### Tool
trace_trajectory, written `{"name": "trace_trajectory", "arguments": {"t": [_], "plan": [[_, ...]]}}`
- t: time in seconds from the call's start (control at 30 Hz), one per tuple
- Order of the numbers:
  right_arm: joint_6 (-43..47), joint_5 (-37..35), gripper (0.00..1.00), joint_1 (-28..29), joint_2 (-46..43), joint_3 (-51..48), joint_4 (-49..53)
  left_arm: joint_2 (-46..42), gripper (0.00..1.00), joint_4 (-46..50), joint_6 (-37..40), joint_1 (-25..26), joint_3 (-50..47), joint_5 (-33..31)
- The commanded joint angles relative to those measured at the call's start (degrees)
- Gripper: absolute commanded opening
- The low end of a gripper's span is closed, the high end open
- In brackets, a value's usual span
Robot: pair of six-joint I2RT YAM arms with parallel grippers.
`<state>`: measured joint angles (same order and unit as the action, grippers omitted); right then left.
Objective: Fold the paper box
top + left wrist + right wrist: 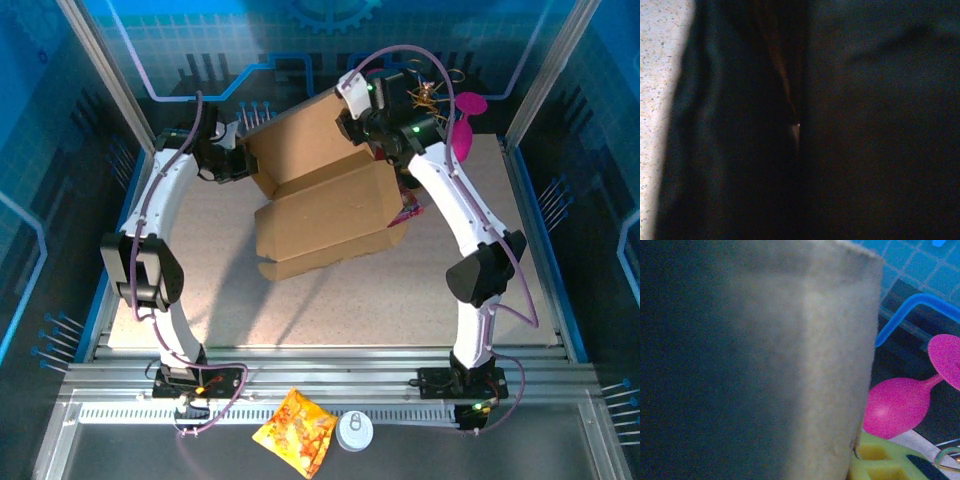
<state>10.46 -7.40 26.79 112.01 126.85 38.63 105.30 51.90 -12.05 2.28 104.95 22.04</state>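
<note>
Paper box [330, 215] partly folded at table [350, 300] centre, rear panel [300, 140] raised. Left gripper [238, 158] against left rear edge, right gripper [352, 128] against right rear corner. Clenched or released: cannot tell for either.

This is a robotics lab test cell rather than a home or a shop. Two white-and-black robot arms, the left arm [150, 230] and the right arm [465, 215], are bolted to aluminium rails [320, 372] along the bottom of the top view, with cables [522, 290] looping off them. The speckled desk [330, 310] sits inside a booth. Slanted metal posts [105, 70] rise at upper left and upper right, and the blue backdrop [200, 40] is printed with a grid, circuit lines and a gear emblem [330, 10] at top centre. Rows of blue dot-ended lines are printed at the left and right edges. On the grey ledge [130, 445] at the bottom lie a snack packet [297, 432] and a small white round piece [354, 431].
</note>
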Motion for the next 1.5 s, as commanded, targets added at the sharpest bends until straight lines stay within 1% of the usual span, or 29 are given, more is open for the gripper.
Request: {"name": "trace_trajectory", "arguments": {"t": [0.0, 0.07, 0.17, 0.23, 0.33, 0.43, 0.6, 0.63, 0.7, 0.73, 0.9, 0.97, 1.0, 1.1, 1.23, 1.27, 1.33, 1.47], "plan": [[1.2, -10.3, 0.2, 0.9, 0.6, 1.2, 0.2, -2.5, 0.0, 1.2, -0.6, 1.1, 1.3, 0.8], [0.9, -10.8, 0.11, 0.9, 0.0, 1.0, 0.1, -2.6, 0.0, 1.6, -1.6, 1.5, 1.5, -1.1], [0.9, -12.0, 0.04, 0.8, -0.7, 0.6, 0.0, -2.6, 0.0, 2.9, -4.7, 1.8, 2.1, -4.8], [1.2, -14.3, 0.0, 1.0, -1.0, 0.1, -0.4, -2.4, 0.0, 4.1, -7.0, 2.0, 2.9, -6.9], [1.5, -19.9, 0.0, 1.5, -1.0, -1.0, -1.6, -2.4, 0.0, 5.8, -10.2, 2.7, 4.1, -10.4], [1.6, -22.5, 0.0, 1.6, -1.4, -2.2, -2.3, -2.4, 0.0, 8.5, -12.3, 4.0, 5.6, -14.8], [1.2, -24.9, 0.0, 1.7, -1.4, -2.3, -2.3, -2.8, 0.0, 10.2, -14.9, 6.4, 5.6, -19.1], [0.8, -23.6, 0.03, 1.5, -1.5, -2.3, -2.0, -2.9, 0.0, 10.2, -15.0, 7.0, 5.4, -19.6], [0.1, -19.4, 0.2, 1.2, -2.0, -2.1, -1.2, -2.9, 0.0, 10.1, -15.4, 7.4, 5.1, -19.7], [-0.7, -17.2, 0.26, 1.0, -2.0, -1.5, -0.4, -2.8, 0.0, 10.3, -15.6, 7.4, 5.2, -19.6], [-5.2, -0.1, 0.48, -2.3, -1.6, 5.0, 7.6, -2.2, 0.0, 11.5, -15.3, 7.1, 6.6, -20.2], [-5.4, 4.3, 0.55, -3.0, -2.1, 5.8, 9.5, -1.7, 0.0, 12.0, -15.4, 7.1, 7.1, -20.3], [-5.4, 5.3, 0.58, -3.1, -2.6, 5.5, 10.0, -1.5, 0.0, 12.1, -15.5, 7.1, 7.3, -20.3], [-5.9, 6.8, 0.63, -3.4, -4.6, 3.3, 10.1, -1.2, 0.0, 12.1, -15.7, 7.0, 7.4, -20.4], [-5.9, 6.8, 0.65, -4.7, -6.4, -0.2, 9.8, -1.1, 0.0, 11.6, -15.5, 7.0, 7.6, -19.9], [-6.4, 7.9, 0.65, -5.7, -6.9, -1.1, 9.5, -0.9, 0.0, 11.6, -15.2, 7.0, 7.8, -19.7], [-8.0, 12.8, 0.65, -8.0, -8.4, -2.4, 7.8, -0.7, 0.0, 11.8, -14.7, 7.1, 8.1, -19.4], [-14.1, 30.7, 0.71, -14.0, -13.4, -8.4, -1.8, -0.3, 0.0, 12.2, -13.2, 6.5, 8.4, -18.0]]}}
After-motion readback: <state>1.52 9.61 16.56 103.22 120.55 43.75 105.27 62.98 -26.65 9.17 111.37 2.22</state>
